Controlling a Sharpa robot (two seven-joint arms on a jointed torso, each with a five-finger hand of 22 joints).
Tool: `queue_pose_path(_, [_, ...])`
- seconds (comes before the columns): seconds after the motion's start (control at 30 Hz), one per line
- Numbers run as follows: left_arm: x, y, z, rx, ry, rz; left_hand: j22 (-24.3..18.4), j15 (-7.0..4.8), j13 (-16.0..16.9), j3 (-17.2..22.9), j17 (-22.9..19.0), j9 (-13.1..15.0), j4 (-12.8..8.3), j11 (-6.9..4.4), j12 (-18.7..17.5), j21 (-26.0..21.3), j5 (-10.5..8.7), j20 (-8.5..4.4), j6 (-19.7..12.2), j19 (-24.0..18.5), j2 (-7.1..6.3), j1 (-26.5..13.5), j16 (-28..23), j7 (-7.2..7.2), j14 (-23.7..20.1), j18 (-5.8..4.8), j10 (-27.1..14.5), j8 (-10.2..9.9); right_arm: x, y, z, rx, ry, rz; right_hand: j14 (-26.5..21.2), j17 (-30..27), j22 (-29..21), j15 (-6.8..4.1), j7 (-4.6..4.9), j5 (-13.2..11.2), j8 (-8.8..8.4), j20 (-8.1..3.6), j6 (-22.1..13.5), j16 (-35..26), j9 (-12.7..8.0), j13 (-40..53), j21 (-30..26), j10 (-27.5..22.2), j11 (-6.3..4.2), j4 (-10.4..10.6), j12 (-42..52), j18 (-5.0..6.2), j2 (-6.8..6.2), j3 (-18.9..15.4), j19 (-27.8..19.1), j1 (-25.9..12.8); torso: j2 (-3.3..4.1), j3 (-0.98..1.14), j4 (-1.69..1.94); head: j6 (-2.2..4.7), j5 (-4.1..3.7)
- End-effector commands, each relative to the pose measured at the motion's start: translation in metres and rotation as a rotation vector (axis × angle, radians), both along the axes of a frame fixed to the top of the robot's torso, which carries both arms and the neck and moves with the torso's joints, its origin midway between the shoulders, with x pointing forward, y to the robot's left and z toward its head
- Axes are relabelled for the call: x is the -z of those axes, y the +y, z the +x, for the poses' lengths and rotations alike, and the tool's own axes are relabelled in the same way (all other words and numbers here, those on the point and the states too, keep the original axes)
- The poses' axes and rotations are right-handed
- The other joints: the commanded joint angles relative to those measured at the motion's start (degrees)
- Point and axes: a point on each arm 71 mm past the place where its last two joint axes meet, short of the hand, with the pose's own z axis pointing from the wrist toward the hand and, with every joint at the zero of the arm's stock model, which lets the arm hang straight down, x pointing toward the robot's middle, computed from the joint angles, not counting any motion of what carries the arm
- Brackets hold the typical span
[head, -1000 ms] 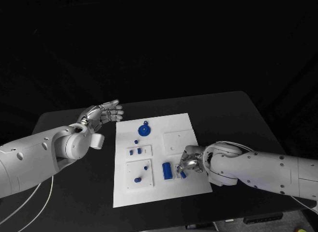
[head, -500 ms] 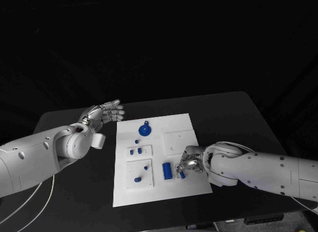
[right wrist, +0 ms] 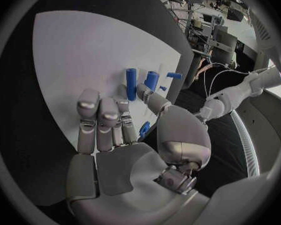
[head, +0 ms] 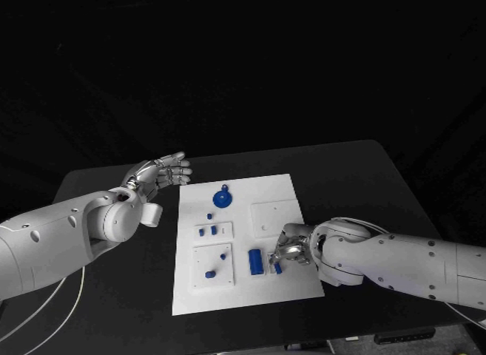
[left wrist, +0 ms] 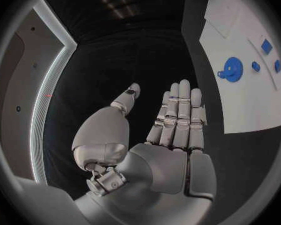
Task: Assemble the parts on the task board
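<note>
I'm working in a robotics lab: black drapes hang behind the matte black table (head: 339,177), and beyond my right hand (right wrist: 125,135) I see cluttered workbenches of equipment (right wrist: 209,20) and loose cables (right wrist: 206,72).

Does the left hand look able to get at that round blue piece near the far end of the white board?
Probably yes. The left hand hovers open beside the task board, and nothing lies between it and the round blue piece.
</note>
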Motion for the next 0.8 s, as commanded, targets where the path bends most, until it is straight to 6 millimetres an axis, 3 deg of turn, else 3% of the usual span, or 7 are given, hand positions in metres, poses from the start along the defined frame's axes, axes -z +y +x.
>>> queue_pose_path(0.03, [-0.0012,-0.0026,-0.0003,0.017,-0.005,-0.011,0.1,0.13,-0.1,0.3,0.1,0.0,0.1,-0.06,0.0,-0.3,0.00,0.36,-0.4,-0.1,0.47,0.1,-0.4,-0.01,0.4,0.75,-0.5,0.3,0.0009,0.0040,-0.0021,-0.022,0.005,0.017,-0.1,0.1,0.6,-0.40,-0.14,-0.3,-0.04,-0.43,0.4,0.0,-0.1,0.1,-0.1,0.2,-0.33,0.0,0.2,2.61,-0.15,-0.4,-0.2,-0.6,0.00,0.02,-0.03,0.04,0.11])
queue_pose_path(0.3, [-0.0012,-0.0024,-0.0002,0.016,-0.005,-0.011,0.1,0.13,-0.1,0.3,0.1,-0.1,0.2,-0.06,0.0,-0.3,0.00,0.36,-0.4,-0.1,0.49,0.1,-0.4,-0.01,0.4,0.75,-0.5,0.3,0.0011,0.0037,-0.0022,-0.022,0.007,0.016,-0.1,0.1,0.6,-0.41,-0.14,-0.3,-0.03,-0.44,0.4,0.0,-0.1,0.1,-0.1,0.2,-0.33,0.0,0.2,2.61,-0.13,-0.5,-0.2,-0.8,0.00,0.01,-0.03,0.00,0.21])
queue_pose_path(0.53, [-0.0011,-0.0022,-0.0003,0.016,-0.004,-0.010,0.1,0.13,-0.1,0.3,0.1,-0.1,0.2,-0.07,0.0,-0.3,0.00,0.36,-0.4,-0.1,0.48,0.1,-0.4,-0.01,0.4,0.75,-0.5,0.3,0.0012,0.0030,-0.0020,-0.021,0.007,0.017,-0.1,0.1,0.6,-0.40,-0.13,-0.3,-0.02,-0.45,0.4,0.0,-0.1,0.1,-0.1,0.2,-0.32,0.2,0.1,2.61,-0.95,-1.0,-0.1,-1.6,0.00,0.00,-0.01,-0.01,0.30])
queue_pose_path(0.57, [-0.0011,-0.0021,-0.0002,0.015,-0.004,-0.010,0.1,0.13,-0.1,0.3,0.1,-0.1,0.2,-0.07,0.0,-0.3,0.00,0.36,-0.4,-0.1,0.48,0.1,-0.4,-0.01,0.4,0.75,-0.5,0.3,0.0012,0.0029,-0.0020,-0.021,0.007,0.018,-0.1,0.1,0.6,-0.33,-0.03,-0.1,-0.03,-0.31,0.3,0.0,-0.1,0.1,0.0,0.2,-0.22,0.7,0.1,2.45,-2.45,-2.2,-0.1,-3.2,0.01,0.00,0.00,-0.01,0.34])
queue_pose_path(0.63, [-0.0011,-0.0019,-0.0003,0.015,-0.004,-0.010,0.1,0.13,-0.1,0.3,0.1,-0.1,0.2,-0.06,0.0,-0.3,0.00,0.36,-0.4,-0.1,0.49,0.1,-0.4,-0.01,0.4,0.75,-0.5,0.3,0.0011,0.0030,-0.0021,-0.022,0.006,0.019,-0.1,0.1,0.6,-0.32,-0.06,-0.3,-0.01,-0.32,0.3,0.0,-0.1,0.1,0.0,0.2,-0.24,1.2,0.2,2.58,-3.00,-3.6,-0.1,-4.9,0.01,0.00,0.00,-0.01,0.34])
queue_pose_path(0.8, [-0.0011,-0.0022,-0.0003,0.016,-0.004,-0.010,0.1,0.13,-0.1,0.3,0.1,-0.1,0.2,-0.07,0.0,-0.3,0.00,0.35,-0.4,-0.1,0.49,0.1,-0.4,-0.01,0.4,0.75,-0.5,0.3,0.0008,0.0032,-0.0020,-0.020,0.002,0.023,-0.1,0.2,0.7,-0.48,-0.19,-0.3,0.05,-0.70,0.2,0.0,-0.2,0.2,-0.1,0.1,-0.38,0.8,0.1,2.61,-2.91,-6.2,-0.3,-6.6,0.00,-0.01,-0.03,-0.01,0.40])
